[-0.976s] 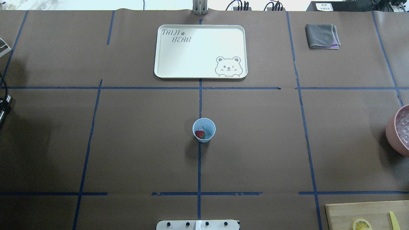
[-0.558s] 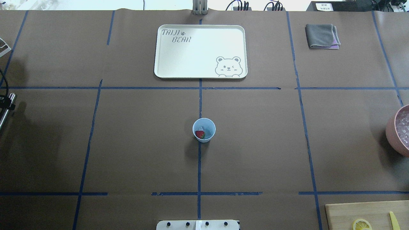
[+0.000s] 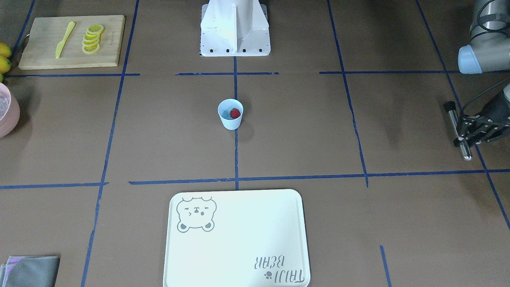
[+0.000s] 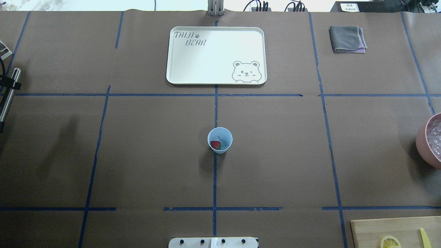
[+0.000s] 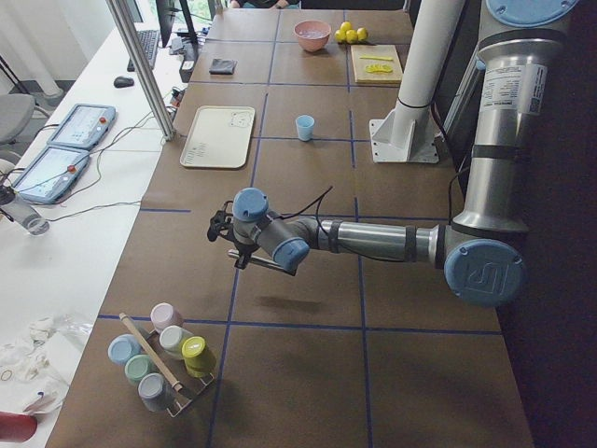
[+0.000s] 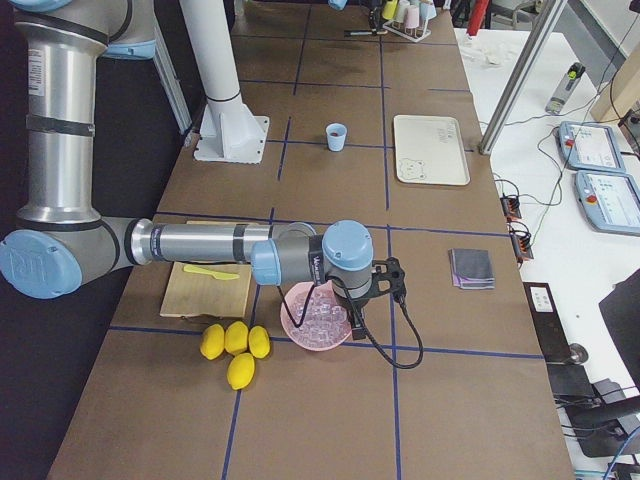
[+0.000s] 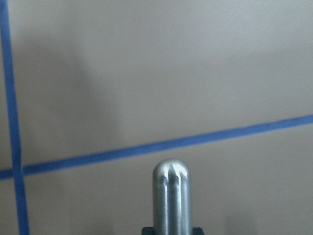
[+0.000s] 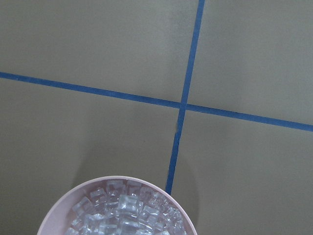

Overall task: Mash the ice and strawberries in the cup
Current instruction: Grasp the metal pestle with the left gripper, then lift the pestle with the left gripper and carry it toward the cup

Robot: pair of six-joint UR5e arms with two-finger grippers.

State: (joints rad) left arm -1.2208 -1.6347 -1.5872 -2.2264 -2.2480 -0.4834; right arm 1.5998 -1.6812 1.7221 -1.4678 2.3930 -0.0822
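The pale blue cup (image 4: 219, 139) stands upright at the table's centre, also in the front view (image 3: 230, 114). In it lie the red strawberry (image 4: 215, 145) and pale ice chunks (image 4: 225, 141). My left gripper (image 3: 461, 133) is far off at the table's left edge, shut on a metal rod (image 4: 9, 93) held above the table. The rod's rounded tip shows at the bottom of the left wrist view (image 7: 170, 196). My right gripper (image 6: 385, 280) hovers by the pink bowl (image 6: 315, 315); I cannot tell whether it is open or shut.
A white bear tray (image 4: 216, 55) lies beyond the cup. A grey cloth (image 4: 347, 39) is at the far right. The pink bowl of ice (image 4: 425, 141) sits at the right edge. A cutting board (image 3: 71, 42) holds lemon slices and a yellow knife.
The metal rod in my left gripper has moved farther from the robot along the table's left edge, and more of it shows. The cup has not moved.
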